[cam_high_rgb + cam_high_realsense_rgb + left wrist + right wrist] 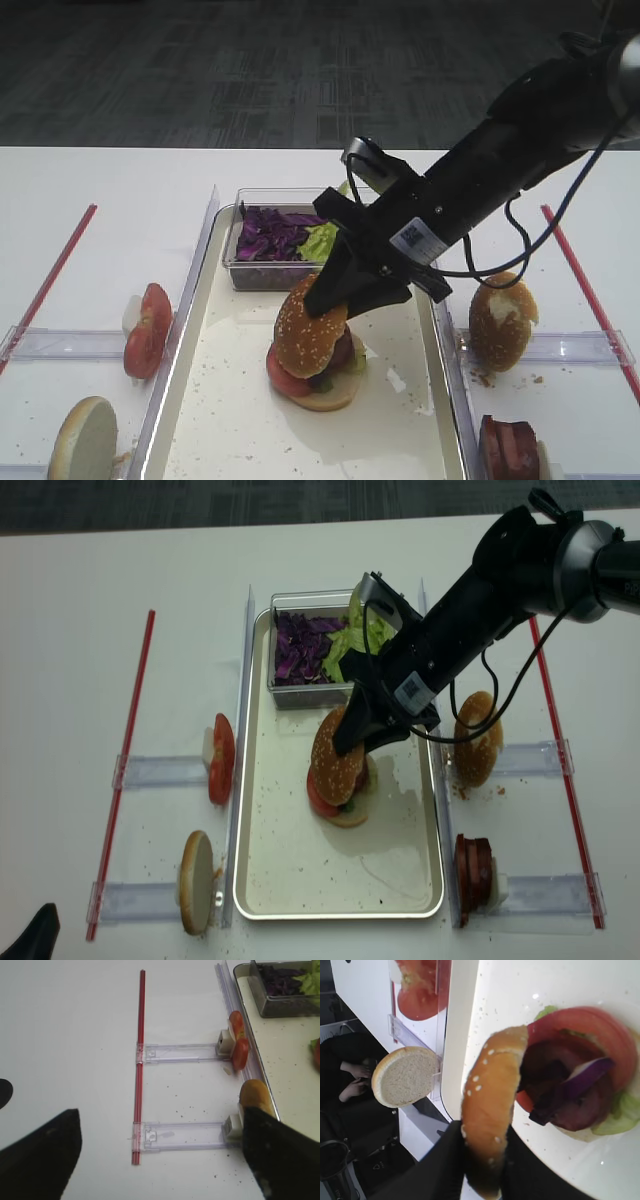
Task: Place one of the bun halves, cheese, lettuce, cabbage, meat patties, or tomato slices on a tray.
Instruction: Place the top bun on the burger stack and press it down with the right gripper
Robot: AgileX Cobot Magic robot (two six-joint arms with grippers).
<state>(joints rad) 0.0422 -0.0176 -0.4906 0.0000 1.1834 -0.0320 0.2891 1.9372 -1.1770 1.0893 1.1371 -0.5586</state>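
My right gripper [330, 295] is shut on the sesame-seeded bun top [310, 325], which it holds steeply tilted over the middle of the long tray [200, 400]. Under the bun sits a stack [325, 385] of bottom bun, lettuce, tomato and meat. In the right wrist view the bun top [490, 1105] shows edge-on between the black fingers [447, 1160], with tomato [600, 1025] and dark meat [570, 1105] behind it. My left gripper [160, 1155] hangs open over bare table left of the tray, nothing between its fingers [40, 1155].
A clear tub [240, 270] at the tray's far end holds purple cabbage [270, 235] and lettuce [320, 240]. Left of the tray stand tomato slices [148, 330] and a pale bun half [83, 440]. On the right are a torn bun [500, 318] and meat patties [508, 447]. Red strips [50, 275] lie on the table on either side of the tray.
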